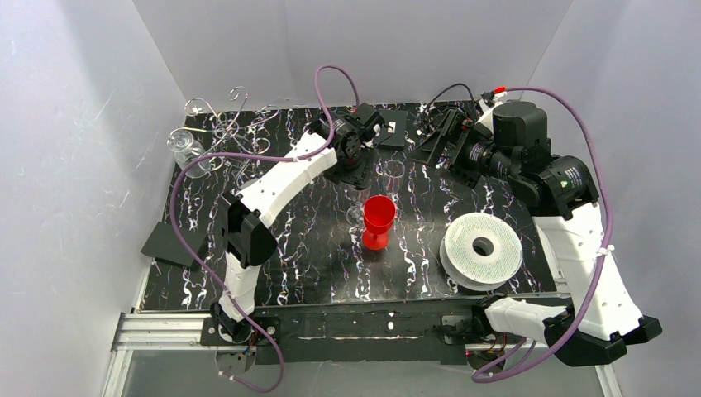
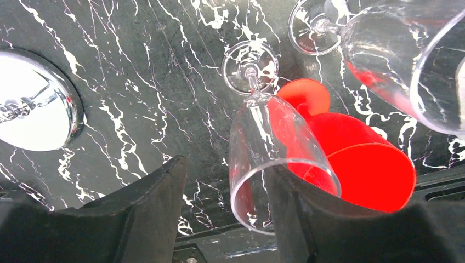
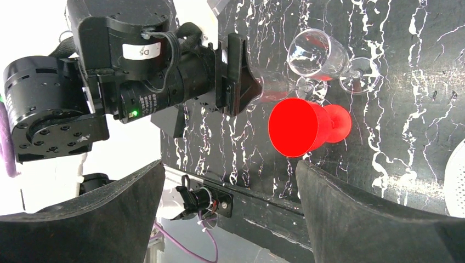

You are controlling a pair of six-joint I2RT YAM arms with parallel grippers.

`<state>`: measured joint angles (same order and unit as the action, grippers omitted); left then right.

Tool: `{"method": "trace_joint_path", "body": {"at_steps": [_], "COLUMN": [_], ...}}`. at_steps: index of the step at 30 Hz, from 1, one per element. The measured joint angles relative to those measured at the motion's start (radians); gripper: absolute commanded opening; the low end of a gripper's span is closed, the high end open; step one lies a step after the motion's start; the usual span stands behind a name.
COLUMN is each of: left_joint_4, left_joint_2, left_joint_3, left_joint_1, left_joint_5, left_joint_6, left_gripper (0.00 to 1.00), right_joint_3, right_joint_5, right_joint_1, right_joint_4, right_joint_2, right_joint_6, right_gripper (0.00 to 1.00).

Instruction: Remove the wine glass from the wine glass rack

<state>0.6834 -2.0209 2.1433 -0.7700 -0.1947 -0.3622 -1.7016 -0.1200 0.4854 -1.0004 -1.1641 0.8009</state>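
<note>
Wine glass: a clear stemmed glass [image 2: 268,148], upright on the table [image 1: 314,265] with its round foot flat on the black marbled top, off the rack and well apart from it.
Left gripper: the left gripper [image 2: 226,175] stands over the middle of the table, with the bowl of the wine glass between its fingers [image 2: 148,219].
Left fingers: parted. The glass rim lies against one black finger, and on the other side there is a clear gap (so no squeeze on the glass is seen).
Wine glass rack: the wine glass rack [image 1: 219,124] is at the far left corner of the table. Its shiny round base shows at the left edge of the left wrist view.
Glass at the rack: one more clear glass [image 1: 188,149] is at the left side of the rack. Whether it hangs on a hook, I cannot tell.
Second standing glass: another clear glass [image 1: 395,174] is upright just to the right of the wine glass.
Red goblet: a red goblet [image 1: 379,219] stands just beside the wine glass, on the near side.
Right gripper: the right gripper [image 3: 229,181] is at the far right part of the table and looks toward the glasses. Its fingers are spread wide with nothing between them.
White spool: a white spool [image 1: 482,251] lies flat on the right near part of the table.
</note>
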Motion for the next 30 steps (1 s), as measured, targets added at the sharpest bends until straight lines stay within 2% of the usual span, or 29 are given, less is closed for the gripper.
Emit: {"method": "trace_joint_path", "body": {"at_steps": [4,9,18,30], "left_joint_4": [0.005,0.015,0.06,0.112], "left_joint_2": [0.0,0.002,0.037,0.32], "left_joint_3": [0.035,0.078,0.187,0.242], "left_joint_1": [0.0,0.0,0.0,0.002], "left_joint_5": [-0.002,-0.016,-0.057,-0.132], "left_joint_6": [0.002,0.018,0.087,0.221], "left_gripper": [0.73,0.83,0.87,0.97], "right_joint_3": [0.0,0.0,0.0,0.0], "right_joint_5": [-0.01,-0.014,-0.023,-0.037], "right_joint_1": [0.0,0.0,0.0,0.0], "right_joint_4": [0.0,0.0,0.0,0.0], "right_joint_2": [0.0,0.003,0.017,0.018], "right_joint_6": [0.0,0.002,0.008,0.009], "right_gripper": [0.96,0.97,0.97,0.97]}}
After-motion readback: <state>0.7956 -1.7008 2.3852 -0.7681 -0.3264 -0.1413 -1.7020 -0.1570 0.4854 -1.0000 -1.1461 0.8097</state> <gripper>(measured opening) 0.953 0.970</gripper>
